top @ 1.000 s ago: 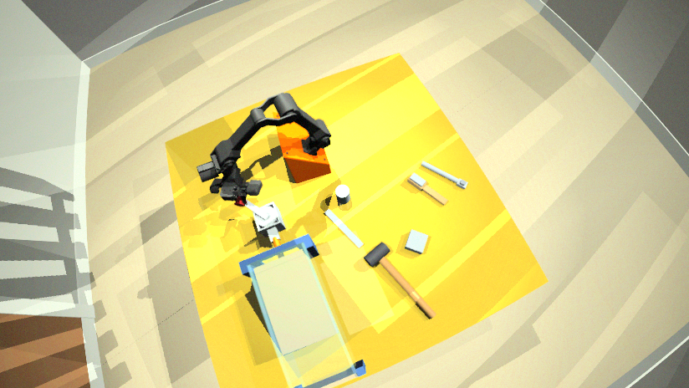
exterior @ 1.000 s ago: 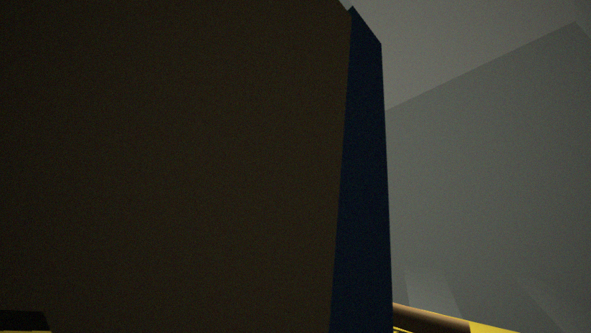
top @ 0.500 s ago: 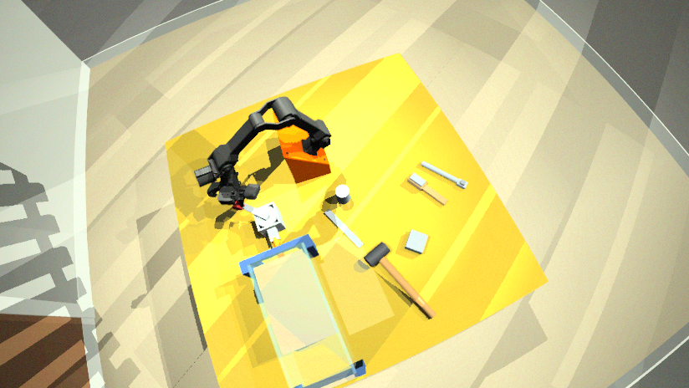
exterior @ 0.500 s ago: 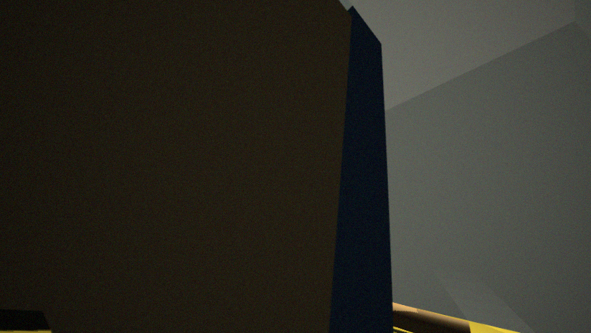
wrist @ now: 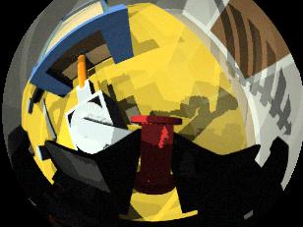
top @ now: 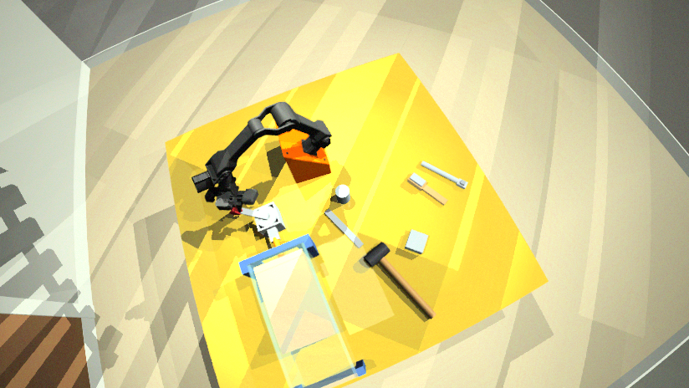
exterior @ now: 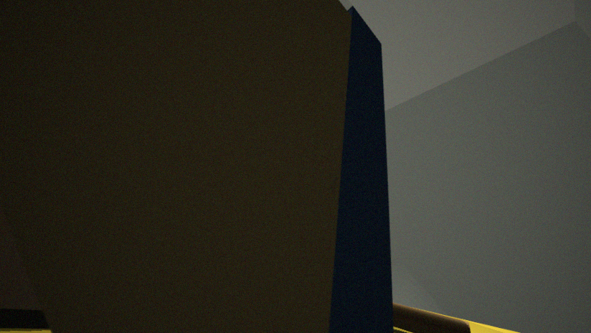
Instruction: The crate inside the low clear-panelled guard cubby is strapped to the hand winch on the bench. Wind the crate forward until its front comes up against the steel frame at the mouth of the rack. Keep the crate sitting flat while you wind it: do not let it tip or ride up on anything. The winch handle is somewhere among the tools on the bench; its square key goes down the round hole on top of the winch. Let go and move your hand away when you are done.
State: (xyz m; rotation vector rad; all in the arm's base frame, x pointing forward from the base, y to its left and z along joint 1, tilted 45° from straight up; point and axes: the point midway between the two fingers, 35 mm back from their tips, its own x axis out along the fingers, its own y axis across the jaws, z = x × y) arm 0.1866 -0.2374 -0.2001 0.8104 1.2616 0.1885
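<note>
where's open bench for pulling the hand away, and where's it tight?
Open: yellow bench behind the white cup and between mallet and cubby. Tight: gripper, shut on the red crank grip, beside winch and blue frame.

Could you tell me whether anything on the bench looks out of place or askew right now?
Nothing stands out. The gripper grips the red-knobbed winch handle at the winch; the mallet and other tools lie flat, apart from it.
</note>
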